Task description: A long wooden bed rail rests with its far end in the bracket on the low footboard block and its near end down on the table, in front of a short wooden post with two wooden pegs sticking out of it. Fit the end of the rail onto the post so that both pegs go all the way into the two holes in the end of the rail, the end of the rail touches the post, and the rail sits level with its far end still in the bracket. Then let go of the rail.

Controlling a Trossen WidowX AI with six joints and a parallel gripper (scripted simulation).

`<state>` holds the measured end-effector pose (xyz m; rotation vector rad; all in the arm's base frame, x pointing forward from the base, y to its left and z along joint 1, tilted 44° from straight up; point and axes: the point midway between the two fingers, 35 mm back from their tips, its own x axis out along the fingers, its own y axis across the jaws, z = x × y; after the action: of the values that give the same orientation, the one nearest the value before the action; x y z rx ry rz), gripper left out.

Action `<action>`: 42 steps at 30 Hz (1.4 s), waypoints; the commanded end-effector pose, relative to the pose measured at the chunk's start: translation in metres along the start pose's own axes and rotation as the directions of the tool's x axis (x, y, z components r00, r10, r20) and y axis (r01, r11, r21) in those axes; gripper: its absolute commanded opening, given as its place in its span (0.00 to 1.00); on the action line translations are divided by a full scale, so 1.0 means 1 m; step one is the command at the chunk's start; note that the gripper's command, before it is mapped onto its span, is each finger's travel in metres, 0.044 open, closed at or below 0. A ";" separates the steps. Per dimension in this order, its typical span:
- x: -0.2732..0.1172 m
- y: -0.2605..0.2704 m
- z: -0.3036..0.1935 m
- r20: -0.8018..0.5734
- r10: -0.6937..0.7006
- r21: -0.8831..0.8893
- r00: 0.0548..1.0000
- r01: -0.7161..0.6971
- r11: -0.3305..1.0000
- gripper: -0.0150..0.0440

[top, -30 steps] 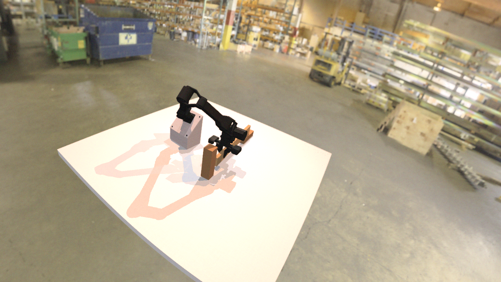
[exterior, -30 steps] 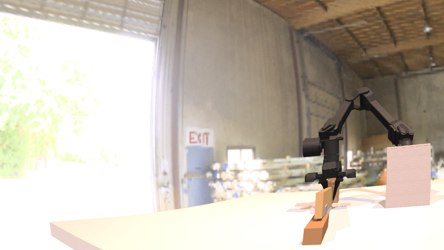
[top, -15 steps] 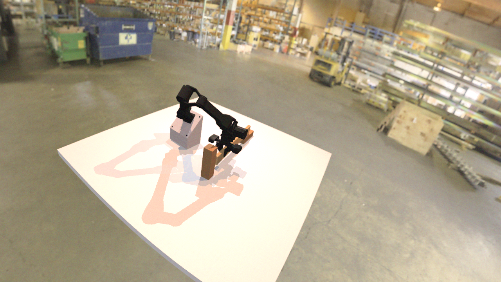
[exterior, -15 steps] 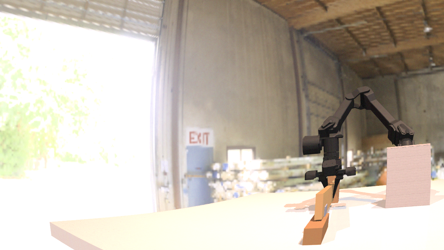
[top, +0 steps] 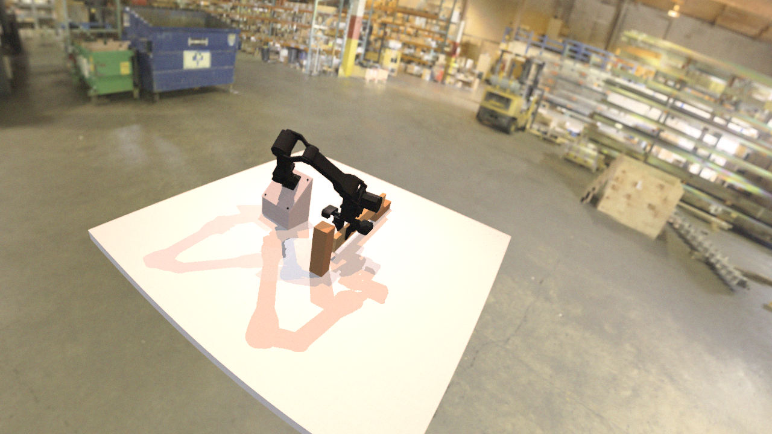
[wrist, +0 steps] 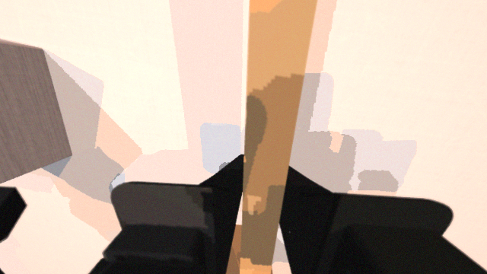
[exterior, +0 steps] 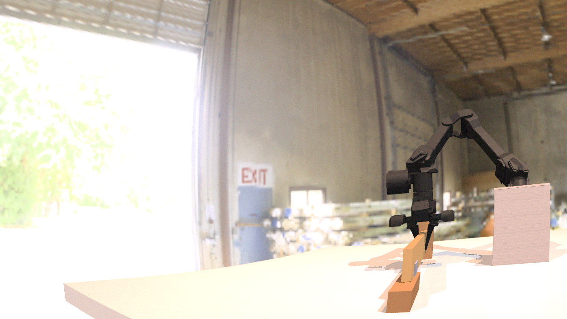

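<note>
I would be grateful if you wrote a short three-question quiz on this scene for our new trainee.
1. True or false: the gripper is shut on the bed rail.
2. Multiple choice: what does the rail's far end rest in?
A) a slot in the gripper
B) the bracket on the footboard block
C) a hole in the arm's base box
3. Fill in the blank: the tall wooden piece standing upright near the rail's near end is the ____.

Key: 1. True. 2. B. 3. Post.
</note>
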<state>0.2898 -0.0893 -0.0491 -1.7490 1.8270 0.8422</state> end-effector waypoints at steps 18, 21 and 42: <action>-0.009 -0.002 0.001 0.014 -0.011 0.001 1.000 0.011 1.000 0.25; -0.007 -0.002 0.001 0.013 -0.011 0.001 1.000 0.011 1.000 0.25; -0.009 -0.001 0.001 0.014 -0.011 0.001 1.000 0.011 1.000 0.25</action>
<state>0.2899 -0.0852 -0.0459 -1.7452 1.8178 0.8448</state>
